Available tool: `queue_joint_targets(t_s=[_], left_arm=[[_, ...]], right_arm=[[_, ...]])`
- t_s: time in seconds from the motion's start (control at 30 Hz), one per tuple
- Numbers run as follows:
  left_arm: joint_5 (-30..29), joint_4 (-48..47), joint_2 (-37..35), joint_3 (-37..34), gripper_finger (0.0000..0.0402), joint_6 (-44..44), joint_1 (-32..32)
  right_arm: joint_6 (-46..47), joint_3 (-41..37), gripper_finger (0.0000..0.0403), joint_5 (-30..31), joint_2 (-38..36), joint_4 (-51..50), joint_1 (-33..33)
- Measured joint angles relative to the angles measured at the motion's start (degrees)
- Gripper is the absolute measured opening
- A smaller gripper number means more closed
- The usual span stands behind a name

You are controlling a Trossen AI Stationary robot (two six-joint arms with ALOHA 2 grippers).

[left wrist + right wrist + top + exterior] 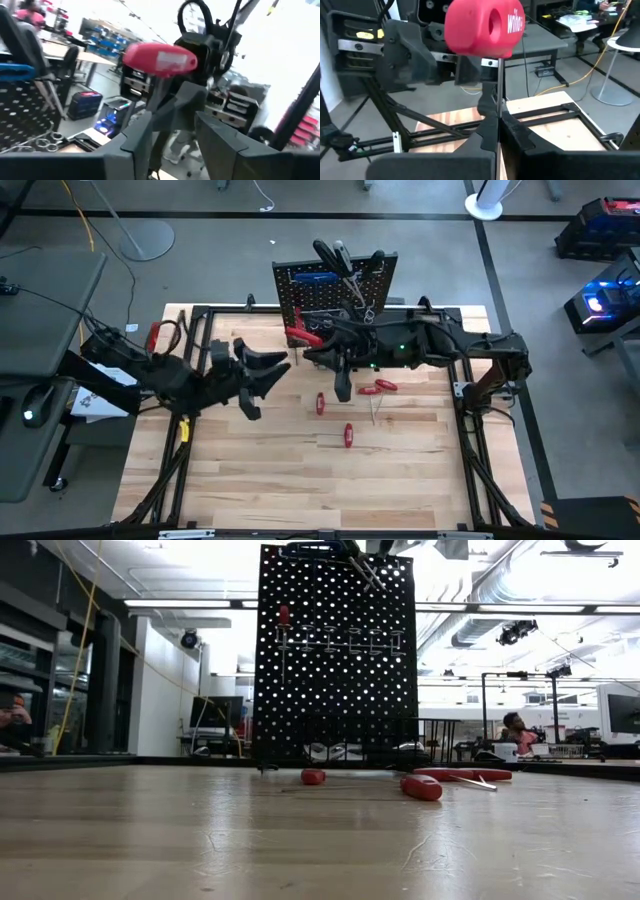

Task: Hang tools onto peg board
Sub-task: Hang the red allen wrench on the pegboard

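My right gripper (498,120) is shut on a T-handle tool with a red grip (482,27) and a thin steel shaft. It holds the tool in the air in front of the black peg board (335,290). My left gripper (175,145) is open just to the left of that red handle (160,57), facing it with nothing between its fingers. A blue tool (315,277), black-handled tools (330,252) and a red-handled screwdriver (284,620) hang on the board. Four red-handled tools (320,402) (348,435) (378,387) lie on the wooden table. My right gripper pinches the thin steel shaft (498,97) between its two fingers, a little way below the red handle. The fingers come roughly level from the table's right side. The handle stands out past the fingertips toward my left gripper. The tool is lifted clear of the table.
A black frame rims the table (250,480), and there is bare wood toward its near edge. A wire basket (330,745) sits at the peg board's foot. Beyond the table are benches, a floor lamp (620,65) and a person (515,730) in the room.
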Motion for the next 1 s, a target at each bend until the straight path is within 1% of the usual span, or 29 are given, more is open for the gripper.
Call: queue_joint_targets(t_s=[0.2,0.27,0.4,0.5,0.57,0.63,0.87,0.93,1.0], left_arm=[[5.03,0.43,1.62,-0.01,0.0182,-0.29,3.08],[5.92,0.4,2.08,-0.01,0.019,-0.29,3.9],[7.53,0.59,2.09,-0.02,0.0197,1.58,4.7],[9.02,1.4,2.01,-0.02,0.0193,6.64,4.67],[9.27,1.31,2.03,-0.02,0.0178,9.84,4.42],[9.25,1.14,2.03,-0.02,0.0151,10.74,4.31],[10.18,1.2,2.32,-0.02,0.0022,10.29,5.56],[10.66,1.34,2.31,-0.02,0.0006,9.57,6.06],[10.8,1.35,2.31,-0.02,0.0013,8.99,6.45]], right_arm=[[-0.12,0.02,0.0,-0.49,0.75,2.05,1.52],[-0.28,0.02,0.0,-1.0,1.4,3.22,1.83],[-0.14,0.02,0.0,-1.41,1.75,3.22,2.14],[-0.16,0.02,0.0,-1.51,1.73,3.31,2.09],[-0.23,0.02,0.0,-1.71,1.73,3.24,2.09],[-0.1,0.02,0.0,-2.42,1.73,3.25,2.07],[-0.17,0.02,0.0,-3.07,1.73,3.28,1.89],[-0.23,0.02,0.0,-2.83,1.73,3.26,1.85],[-0.25,0.02,0.0,-2.74,1.73,3.23,1.85]])
